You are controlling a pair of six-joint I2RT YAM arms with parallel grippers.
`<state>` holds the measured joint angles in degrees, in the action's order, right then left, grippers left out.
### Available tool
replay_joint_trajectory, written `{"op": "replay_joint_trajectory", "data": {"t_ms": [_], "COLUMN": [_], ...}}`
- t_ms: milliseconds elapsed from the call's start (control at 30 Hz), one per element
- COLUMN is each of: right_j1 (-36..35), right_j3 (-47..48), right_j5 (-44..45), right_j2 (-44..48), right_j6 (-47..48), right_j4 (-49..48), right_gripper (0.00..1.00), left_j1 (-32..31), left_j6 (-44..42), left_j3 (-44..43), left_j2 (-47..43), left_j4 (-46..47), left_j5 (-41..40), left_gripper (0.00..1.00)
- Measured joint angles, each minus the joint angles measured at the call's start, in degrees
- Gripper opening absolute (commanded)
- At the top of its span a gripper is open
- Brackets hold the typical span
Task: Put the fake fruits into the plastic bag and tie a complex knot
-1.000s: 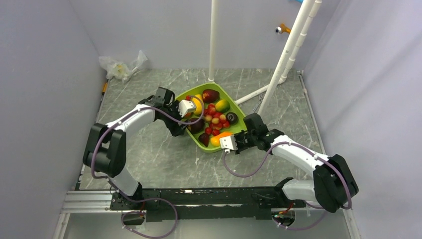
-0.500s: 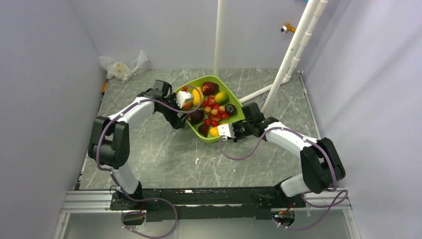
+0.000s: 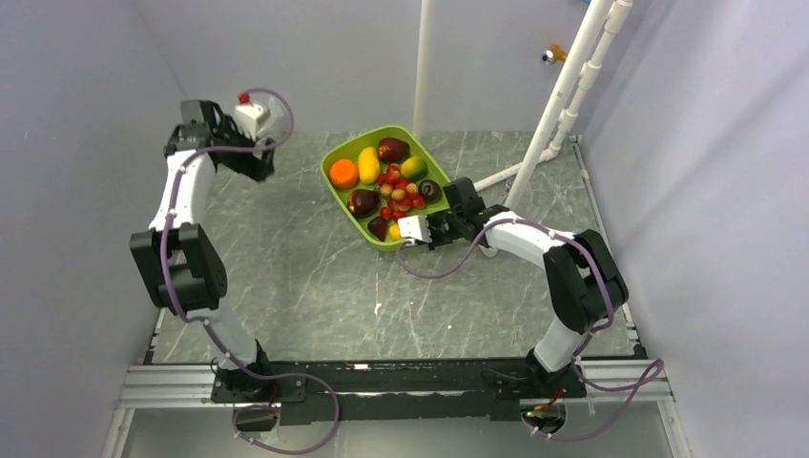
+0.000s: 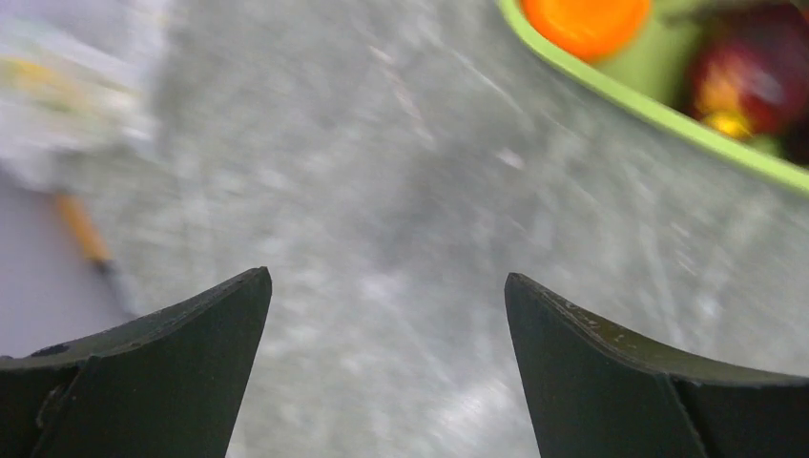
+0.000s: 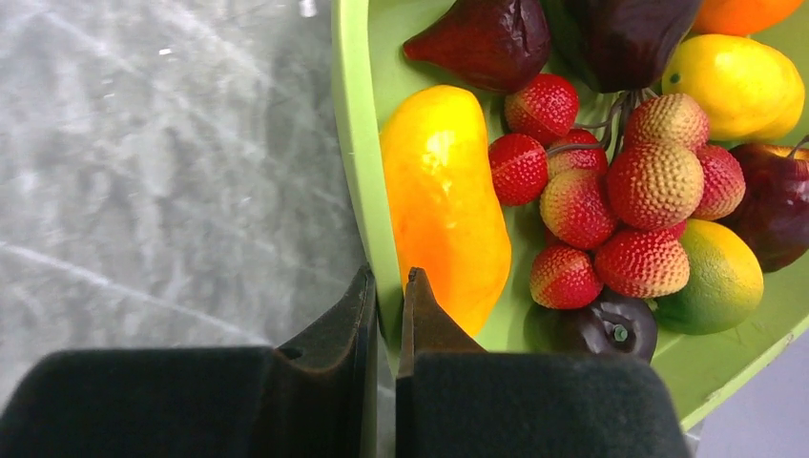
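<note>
Lime tray (image 5: pixel 353 143) holds glossy plastic fruits (image 5: pixel 444 200).

The top camera sits high behind the near edge of the marble table (image 3: pixel 286 286), looking down over all of it. The left wrist camera peers past its own fingers (image 4: pixel 143 382) at blurred tabletop. The right wrist one hangs close over the fake fruits (image 5: pixel 649 181). All three catch the green tray (image 4: pixel 668 116)

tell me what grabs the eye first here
A lime green tray heaped with glossy fake fruits sits mid-table toward the back. The right gripper has its jaws pinched shut on the tray's near rim, while the left gripper hangs high at the far left corner, jaws wide and empty.
</note>
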<state>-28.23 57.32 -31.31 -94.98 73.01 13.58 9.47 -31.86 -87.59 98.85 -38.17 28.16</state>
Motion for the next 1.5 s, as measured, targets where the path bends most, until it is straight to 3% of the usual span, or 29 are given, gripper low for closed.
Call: {"op": "replay_joint_trajectory", "data": {"t_ms": [100,233,367,467,633,700,933,1000,1167,1267,1500], "right_j1": [-0.76,-1.9,-1.03,-0.39,-1.38,-1.97,-5.42,-6.51,-7.96,-7.96,-7.93], "right_j3": [2.58,8.0,10.73,10.84,10.86,10.86,11.76,12.74,13.81,13.79,13.46], "right_j5": [1.7,4.46,11.13,13.11,13.09,12.57,9.14,8.17,6.69,6.64,4.68], "right_j2": [-3.04,-7.61,-10.25,-10.29,-9.29,-7.89,-0.5,0.66,2.64,3.63,8.57], "right_j6": [-1.44,-5.86,-11.8,-14.51,-17.64,-18.69,-23.3,-24.92,-28.02,-29.55,-35.32], "right_j4": [-2.08,-2.91,-3.82,-3.48,-2.82,-2.23,0.68,1.25,2.43,3.43,3.91], "right_gripper": [0.07,0.48,0.73,0.84,0.92,0.93,0.95,0.95,0.95,0.96,0.99], "left_j1": [2.21,3.23,3.26,3.23,3.19,3.15,3.1,3.17,3.37,3.61,5.01], "left_j6": [-0.04,-0.68,-1.9,-3.69,-8.96,-11.23,-17.97,-19.39,-20.41,-19.28,-17.7], "left_j3": [-12.2,-23.85,-28.59,-29.2,-29.2,-29.24,-34.03,-34.14,-33.57,-23.45,5.7], "left_j2": [7.1,18.23,28.52,34.6,41.24,42.82,48.02,48.39,47.95,41.11,5.68], "left_j4": [2.45,6.38,11.72,16.11,23.78,27.12,32.83,32.65,32.96,32.52,21.24], "left_j5": [-4.28,-10.4,-15.72,-18.27,-22.34,-23.74,-26.56,-26.49,-25.59,-21.49,-2.89], "left_gripper": [0.99,0.99,0.99,0.99,0.99,0.94,0.35,0.0,0.0,0.0,0.0]}}
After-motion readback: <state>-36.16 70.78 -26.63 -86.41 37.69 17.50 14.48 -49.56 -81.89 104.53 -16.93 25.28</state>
